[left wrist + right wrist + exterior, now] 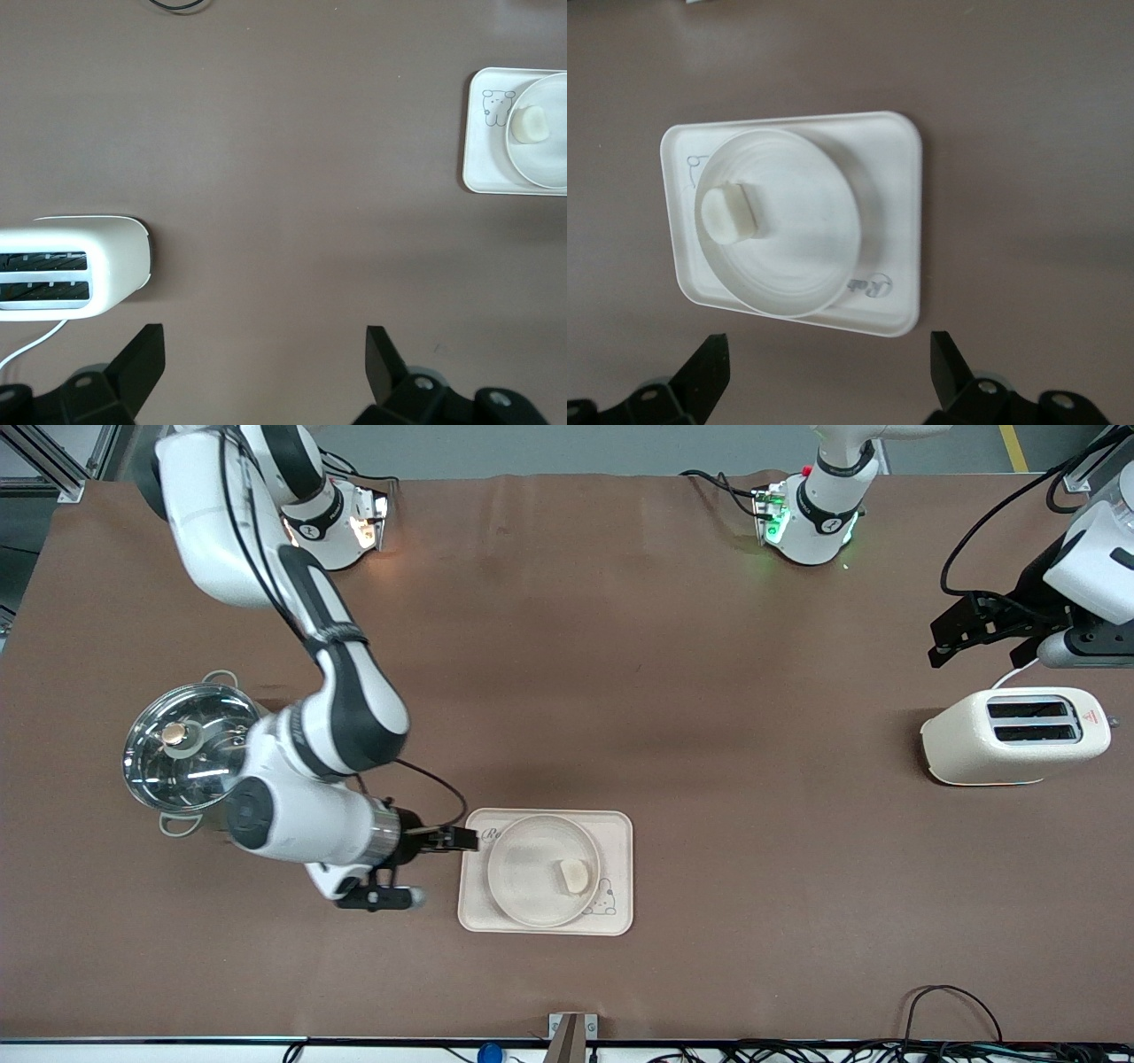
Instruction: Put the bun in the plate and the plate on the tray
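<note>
The cream tray (620,841) lies near the front edge of the table, with the round plate (523,868) resting on it. The small pale bun (573,875) sits in the plate, toward the left arm's end. My right gripper (440,868) is moving well above the table beside the tray's end nearest the right arm, open and holding nothing. The right wrist view shows the tray (899,221), plate (806,257) and bun (726,212) just past the open gripper (828,363). My left gripper (952,638) waits open above the table by the toaster, empty in its wrist view (261,354).
A steel pot with a glass lid (186,746) stands by the right arm's elbow. A cream toaster (1014,735) sits at the left arm's end of the table, also seen in the left wrist view (71,270). Cables lie along the front edge (948,1010).
</note>
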Robot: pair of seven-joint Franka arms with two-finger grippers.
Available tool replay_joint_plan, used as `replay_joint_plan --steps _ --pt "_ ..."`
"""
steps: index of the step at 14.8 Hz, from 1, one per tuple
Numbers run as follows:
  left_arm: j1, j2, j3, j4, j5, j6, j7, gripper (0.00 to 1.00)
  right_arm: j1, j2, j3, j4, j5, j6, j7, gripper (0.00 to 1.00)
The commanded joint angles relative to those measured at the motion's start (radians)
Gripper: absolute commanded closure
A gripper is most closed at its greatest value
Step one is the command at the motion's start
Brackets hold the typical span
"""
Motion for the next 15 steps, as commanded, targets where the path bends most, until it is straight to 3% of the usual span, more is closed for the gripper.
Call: replay_joint_plan --steps 1,3,5,10,15 --pt "0.000 0.008 0.002 0.019 0.053 -0.005 0.017 0.00 -0.033 -0.157 -0.067 -0.123 -0.009 -0.064 0.000 0.00" --pt "-0.002 0.008 0.002 0.019 0.057 -0.008 0.013 0.00 -0.086 -0.229 -0.088 -0.129 -0.053 -0.198 -0.053 0.00" --pt "0.001 0.008 0.002 0.019 0.055 -0.010 0.022 0.00 -0.127 -0.341 -0.090 -0.175 -0.155 -0.291 -0.076 0.00" --pt "0.001 0.008 0.002 0.019 0.046 -0.008 0.022 0.00 -0.172 -0.692 -0.091 -0.472 -0.313 -0.310 -0.098 0.00" --pt "0.001 0.008 0.002 0.019 0.044 -0.008 0.022 0.00 -0.288 -0.829 -0.088 -0.526 -0.351 -0.410 -0.183 0.00"
